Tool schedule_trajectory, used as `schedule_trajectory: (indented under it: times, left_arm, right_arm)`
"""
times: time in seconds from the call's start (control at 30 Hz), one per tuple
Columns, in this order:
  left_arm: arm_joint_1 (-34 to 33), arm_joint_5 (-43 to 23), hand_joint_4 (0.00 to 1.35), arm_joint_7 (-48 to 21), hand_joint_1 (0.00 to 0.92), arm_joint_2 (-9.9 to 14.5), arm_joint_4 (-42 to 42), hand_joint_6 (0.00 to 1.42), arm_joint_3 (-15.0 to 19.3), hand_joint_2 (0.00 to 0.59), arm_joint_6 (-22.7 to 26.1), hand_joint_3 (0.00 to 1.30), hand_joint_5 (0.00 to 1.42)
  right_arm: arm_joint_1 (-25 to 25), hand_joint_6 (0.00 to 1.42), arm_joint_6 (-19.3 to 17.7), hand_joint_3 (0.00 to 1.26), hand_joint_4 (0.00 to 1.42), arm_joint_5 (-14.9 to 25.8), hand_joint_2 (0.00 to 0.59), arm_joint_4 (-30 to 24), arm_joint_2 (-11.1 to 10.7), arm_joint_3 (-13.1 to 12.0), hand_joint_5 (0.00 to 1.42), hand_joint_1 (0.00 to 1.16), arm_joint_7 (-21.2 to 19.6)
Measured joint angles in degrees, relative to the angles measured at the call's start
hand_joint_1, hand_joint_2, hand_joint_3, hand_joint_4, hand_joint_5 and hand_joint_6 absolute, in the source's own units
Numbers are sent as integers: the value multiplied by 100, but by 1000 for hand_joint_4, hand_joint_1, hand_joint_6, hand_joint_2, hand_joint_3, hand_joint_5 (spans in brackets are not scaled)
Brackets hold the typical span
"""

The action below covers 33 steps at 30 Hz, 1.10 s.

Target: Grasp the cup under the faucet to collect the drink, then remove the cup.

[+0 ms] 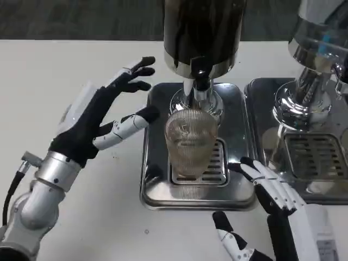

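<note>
Ribbed glass cup stands upright under faucet; both robot hands spread, empty.

Cup: clear ribbed glass or plastic, glossy. Drip tray, lower centre: brushed metal, dull sheen, slotted grille. Dispenser, top centre: dark glossy vessel on polished chrome base. Second dispenser, upper right: mirror-bright chrome. Worktop: matt white, smooth. Left robot hand: matt black and white plastic; forearm silver metal.

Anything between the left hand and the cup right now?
Nothing stands between them. In the head view, only bare drip tray surface separates the left hand from the cup.
</note>
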Motion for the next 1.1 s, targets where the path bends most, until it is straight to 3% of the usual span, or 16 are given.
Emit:
schedule_trajectory:
  times: [0.23,0.4,0.5,0.53,0.63,0.7,0.93,1.1]
  left_arm:
    - [356,-1562,360,-1343,0,243,-936,367,372,103,-225,338,407]
    - [361,-2858,414,-2585,0,356,-1676,373,575,109,135,375,445]
    - [307,-3576,426,-3383,0,365,-2017,340,723,105,717,383,444]
    - [212,-3870,415,-3795,0,370,-2139,327,812,102,1108,384,442]
    - [-15,-4228,385,-4389,0,388,-2277,311,909,100,1780,379,420]
    - [-232,-4469,342,-4912,0,392,-2320,290,1028,97,2499,359,380]
    - [-612,-4686,172,-5844,0,289,-2327,164,1193,90,3994,231,234]
    - [-849,-4667,113,-6215,0,82,-2327,126,1214,91,4592,187,181]
  right_arm:
    - [-85,321,-12,295,197,34,360,122,2,3,224,487,0]
    - [-130,321,-25,295,197,71,362,160,11,2,225,483,-1]
    - [-139,321,-34,295,197,96,363,180,12,1,225,481,-1]
    - [-149,321,-49,295,197,115,363,204,14,1,225,481,-1]
    - [-175,324,-67,295,197,128,363,246,18,-4,225,479,-1]
    - [-216,325,-94,295,197,171,363,272,25,-11,225,478,-1]
    - [-255,327,-111,295,197,229,364,373,105,-22,232,477,-40]
    - [-243,327,-114,295,197,233,364,405,135,-23,234,476,-107]
